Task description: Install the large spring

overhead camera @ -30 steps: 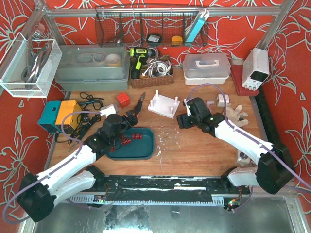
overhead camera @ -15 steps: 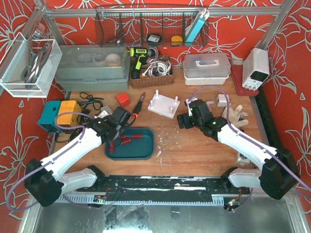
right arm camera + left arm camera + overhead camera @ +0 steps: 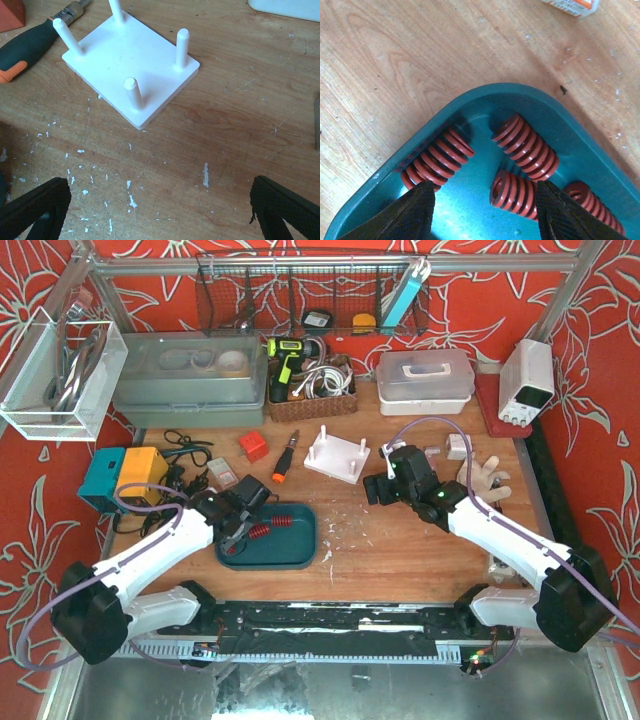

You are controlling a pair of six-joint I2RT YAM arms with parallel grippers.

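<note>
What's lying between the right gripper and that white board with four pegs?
Only bare wooden tabletop speckled with small white flecks, seen in the right wrist view between the right gripper and the white plastic four-peg board.

Walls: red backdrop with white flower outlines (image 3: 480, 300), on the back and both sides.
Table: scratched light-brown wooden tabletop (image 3: 400, 550), flecked with white chips.
Frame: silver aluminium rail (image 3: 150, 267) along the top, with a black wire basket (image 3: 225, 302) hanging below it.
Near edge: dull grey metal sheet (image 3: 330, 695).
Light: even, with soft shadows.
</note>
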